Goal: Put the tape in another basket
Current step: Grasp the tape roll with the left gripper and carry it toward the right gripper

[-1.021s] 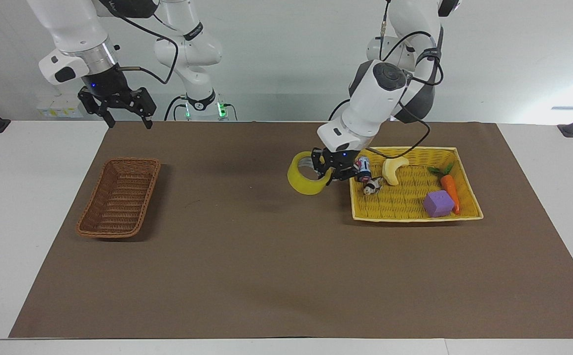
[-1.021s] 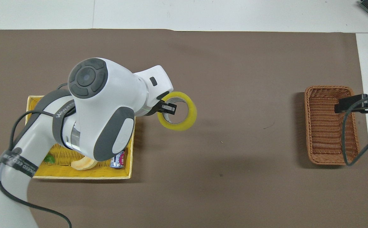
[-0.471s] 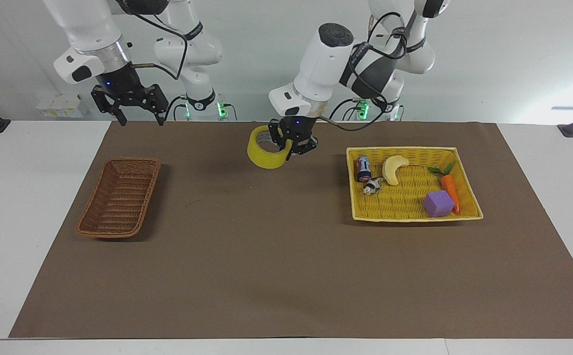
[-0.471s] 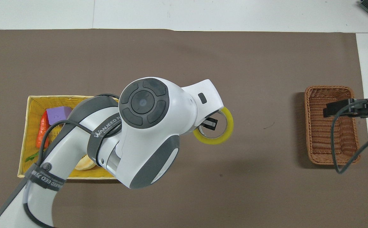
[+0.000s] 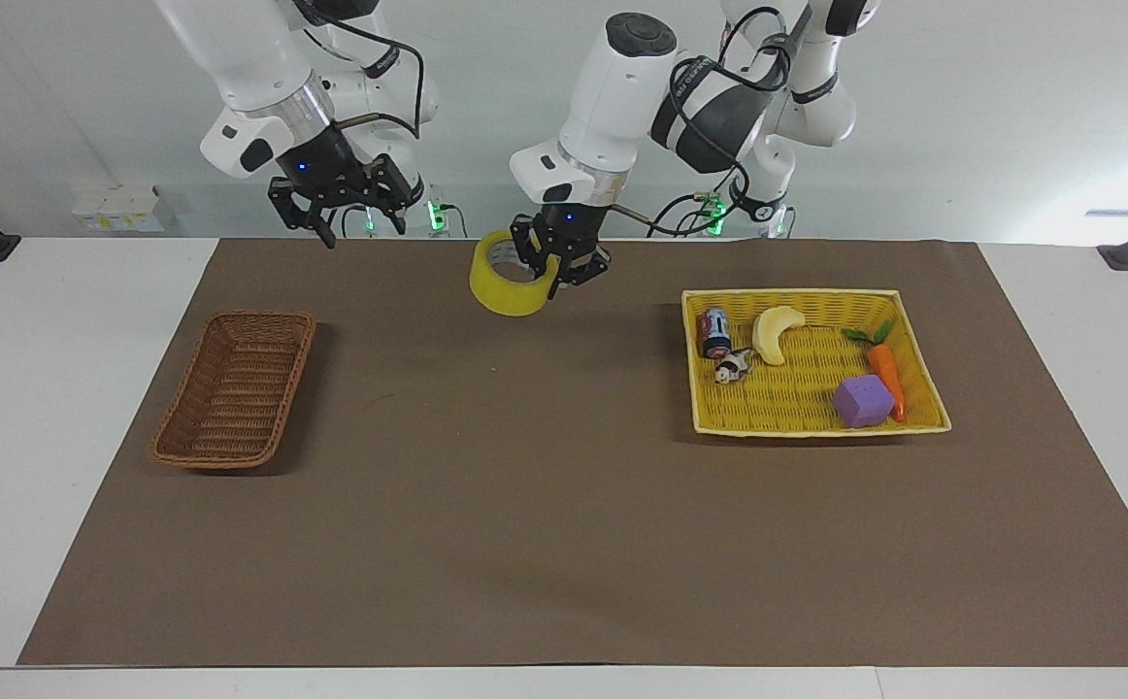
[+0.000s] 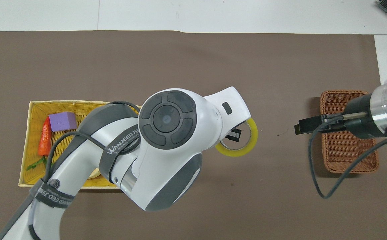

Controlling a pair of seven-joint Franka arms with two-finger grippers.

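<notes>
Left gripper point(image 5: 556, 270) is clamped on the tape point(image 5: 504, 287), one finger through the hole and the other against the outer face. The roll hangs tilted off to one side of the hand, well clear of the brown mat point(image 5: 525, 544). Pinching the wall looks like the sensible hold, since the roll is probably too wide to span. Carrying it high should also let it pass over a basket rim rather than knock into it. Taking the tape as the centre of a clock in the overhead view, the brown basket point(image 5: 187, 419) lies at three o'clock, well apart and holding nothing that I can see. The yellow basket point(image 5: 816, 430) lies at nine o'clock. In that yellow basket are a small can point(image 5: 715, 332), a banana point(image 5: 776, 333), a little toy point(image 5: 734, 366), a carrot point(image 5: 884, 379) and a purple block point(image 5: 862, 400), none of them near the path. The mat between the tape and the brown basket is bare. The one thing in that line is the right gripper point(image 5: 365, 231), jaws spread wide and holding nothing, hovering at about three o'clock from the tape, over the mat just short of the brown basket. It may be placed for a hand-over. Otherwise it will have to give way before the tape can go across.
</notes>
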